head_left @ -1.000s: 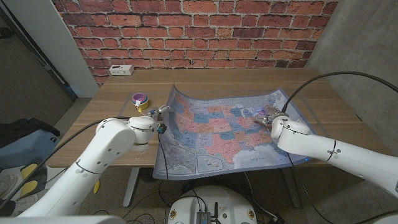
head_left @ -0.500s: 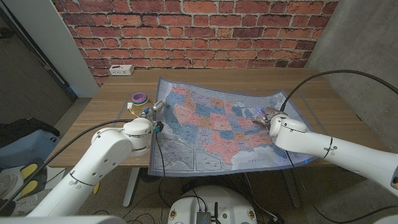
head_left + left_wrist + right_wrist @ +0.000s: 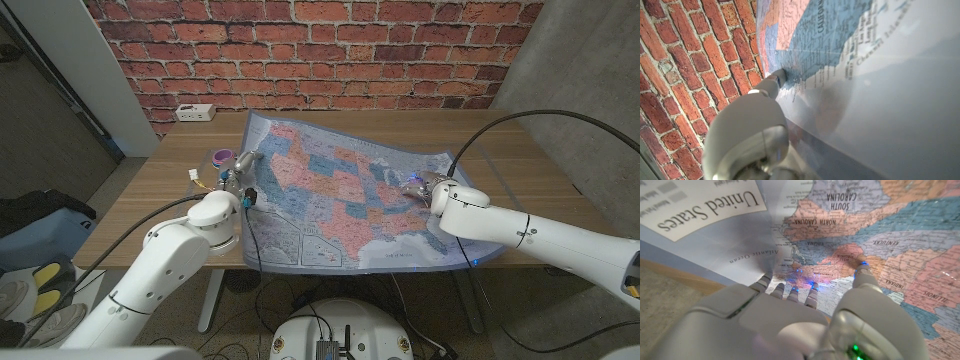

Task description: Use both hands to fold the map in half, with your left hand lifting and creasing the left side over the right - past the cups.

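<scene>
Map (image 3: 345, 190) left edge raised higher; left robot hand (image 3: 236, 172) pinching it; right robot hand (image 3: 422, 187) pressing map.

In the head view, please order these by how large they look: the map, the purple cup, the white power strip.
1. map, by far the largest
2. white power strip
3. purple cup

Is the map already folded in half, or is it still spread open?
Still spread open. The map shows its full printed face; only its left edge is raised by the left hand, while the right hand presses it down.
</scene>
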Robot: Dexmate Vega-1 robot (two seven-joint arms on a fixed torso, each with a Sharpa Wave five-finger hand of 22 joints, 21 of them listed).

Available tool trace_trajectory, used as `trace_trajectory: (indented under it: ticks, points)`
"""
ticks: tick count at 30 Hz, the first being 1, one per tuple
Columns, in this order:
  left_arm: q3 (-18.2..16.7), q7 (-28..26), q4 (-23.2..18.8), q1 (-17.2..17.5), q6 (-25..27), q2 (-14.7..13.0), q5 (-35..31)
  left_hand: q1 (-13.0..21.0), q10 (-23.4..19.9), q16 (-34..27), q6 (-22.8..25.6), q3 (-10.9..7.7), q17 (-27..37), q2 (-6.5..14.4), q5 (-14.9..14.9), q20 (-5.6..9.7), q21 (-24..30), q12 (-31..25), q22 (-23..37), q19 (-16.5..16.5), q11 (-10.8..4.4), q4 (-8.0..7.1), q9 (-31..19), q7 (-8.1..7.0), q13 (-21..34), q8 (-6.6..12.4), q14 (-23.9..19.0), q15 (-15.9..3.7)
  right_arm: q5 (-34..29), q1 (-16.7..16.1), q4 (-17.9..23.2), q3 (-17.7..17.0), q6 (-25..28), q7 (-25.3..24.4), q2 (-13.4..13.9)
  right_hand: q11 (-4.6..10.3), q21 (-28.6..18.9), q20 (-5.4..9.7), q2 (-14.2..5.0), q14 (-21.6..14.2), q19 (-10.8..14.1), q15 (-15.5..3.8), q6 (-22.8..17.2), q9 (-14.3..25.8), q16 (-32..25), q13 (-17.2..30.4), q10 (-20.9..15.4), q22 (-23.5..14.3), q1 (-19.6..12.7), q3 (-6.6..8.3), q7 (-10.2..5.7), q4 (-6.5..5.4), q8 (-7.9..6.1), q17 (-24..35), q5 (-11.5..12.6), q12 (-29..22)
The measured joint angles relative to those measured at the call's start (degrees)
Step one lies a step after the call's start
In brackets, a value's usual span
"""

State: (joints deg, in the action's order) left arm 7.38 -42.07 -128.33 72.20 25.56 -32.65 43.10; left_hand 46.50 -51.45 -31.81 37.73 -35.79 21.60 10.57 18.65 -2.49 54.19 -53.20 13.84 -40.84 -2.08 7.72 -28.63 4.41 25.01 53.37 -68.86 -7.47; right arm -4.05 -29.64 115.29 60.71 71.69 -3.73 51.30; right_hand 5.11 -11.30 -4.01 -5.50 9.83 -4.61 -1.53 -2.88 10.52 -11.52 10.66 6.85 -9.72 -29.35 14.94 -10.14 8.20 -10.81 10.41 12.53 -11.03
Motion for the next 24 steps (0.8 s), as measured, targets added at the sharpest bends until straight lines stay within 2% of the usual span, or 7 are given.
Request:
trace_trajectory:
  ticks: [3, 7, 11, 13, 15, 18, 24]
  points:
    - [-0.3, 1.3, 1.9, -0.5, -1.4, 0.7, 1.7, 0.0, -1.3, 0.6, -0.1, 0.00, -0.7, 0.0, 0.0, 0.98, 1.3, -0.2, -0.3, -1.1, 0.55, 0.00, 0.0, 0.09, -1.3, 0.32, -1.2, -0.63, 0.0, 0.5, -0.3, 0.5, 0.1, 0.4, -0.1, 0.00, 0.0, 0.22, -0.01, 0.0, 0.3, 0.00, 0.0, 0.0, 0.0, 0.0, 0.0, 0.0, 0.0, 0.00, 0.00, 0.00, 0.01, 0.0, 0.0, 0.0]
    - [-0.3, 1.9, 3.0, -1.2, -2.2, 1.0, 3.8, 0.4, -3.8, 1.0, 0.7, -0.42, -1.5, -0.4, 0.0, 2.84, 3.6, -0.2, -0.8, -3.6, 0.22, 0.41, 0.0, 0.61, -3.5, 0.95, -4.0, -1.67, 0.0, 1.5, -0.9, 1.5, 0.1, 0.7, -0.3, 0.31, 0.0, 0.01, 0.05, 0.0, 0.4, 0.00, 0.0, 0.0, 0.0, 0.0, -0.3, 0.0, -0.1, -0.15, 0.00, 0.14, 0.01, 0.0, 0.0, 0.0]
    - [1.9, 0.7, 5.1, -4.8, -0.7, 0.2, 4.2, 1.1, -5.8, 1.2, 3.0, -1.04, -1.7, -1.9, 0.0, 4.87, 5.8, -1.7, -1.6, -5.7, -0.27, 1.09, 0.0, 0.97, -3.8, 1.31, -7.8, -3.11, -0.3, 2.3, -1.5, 2.5, -0.3, 1.7, -0.6, 0.31, 0.0, -0.01, 0.28, 0.0, 0.4, 0.00, 0.0, 0.0, 0.0, 0.0, -0.3, 0.0, -0.3, -0.37, 0.01, 0.04, 0.01, 0.0, 0.0, 0.0]
    - [3.0, -0.1, 5.5, -6.1, 0.3, -0.3, 3.8, 1.7, -6.7, 0.7, 3.9, -1.02, -1.7, -2.5, 0.0, 5.70, 6.7, -2.9, -1.9, -6.5, -0.24, 1.87, 0.0, 0.96, -2.9, 1.33, -9.3, -3.58, -0.4, 2.6, -1.8, 2.8, -0.5, 2.0, -0.7, 0.31, 0.0, -0.41, 0.32, 0.0, 0.0, 0.00, 0.0, 0.0, 0.0, 0.0, -0.3, 0.0, -0.3, -0.48, 0.01, 0.01, 0.01, 0.0, 0.0, 0.0]
    - [4.5, -1.6, 5.7, -7.8, 1.9, -1.0, 2.7, 2.2, -7.2, 0.3, 4.4, -1.14, -1.7, -3.1, 0.1, 6.34, 7.6, -4.1, -2.1, -7.1, -0.26, 2.02, 0.6, 0.62, -2.8, 1.43, -10.5, -3.85, -0.6, 3.0, -2.2, 3.3, -0.8, 2.3, -0.9, 0.31, 0.0, -0.51, 0.86, 0.0, -0.1, 0.00, 0.0, 0.0, 0.0, 0.0, -0.3, 0.0, 0.1, -0.90, 0.01, -0.04, 0.01, 0.0, 0.0, 0.0]
    - [6.3, -3.4, 5.8, -9.7, 4.3, -1.8, 0.7, 2.6, -8.5, -0.1, 5.3, -1.14, -1.7, -3.4, 0.3, 7.00, 8.5, -4.7, -2.4, -7.8, -0.14, 2.02, 1.8, 0.54, -2.7, 1.45, -12.0, -4.20, -0.8, 3.4, -2.7, 3.8, -1.4, 2.7, -1.2, 0.31, 0.0, -0.51, 1.30, 0.0, -0.1, 0.00, 0.0, 0.0, 0.0, 0.1, -0.3, 0.0, 0.2, -1.00, 0.01, -0.14, 0.03, 0.0, 0.0, 0.0]
    - [8.8, -4.7, 6.4, -12.7, 7.0, -2.5, -1.6, 3.2, -9.5, -0.6, 5.6, -1.14, -3.4, -4.0, 0.3, 7.00, 9.5, -4.7, -2.7, -7.8, 0.25, 2.02, 3.5, 0.76, -3.8, 1.44, -12.2, -4.29, -1.2, 3.9, -3.8, 4.3, -2.4, 3.6, -1.7, 0.31, 0.0, -0.51, 2.08, 0.0, -0.1, 0.00, 0.0, 0.0, 0.0, 0.1, -0.3, 0.0, 1.0, -1.61, 0.00, -0.27, 0.05, 0.1, 0.0, 0.0]
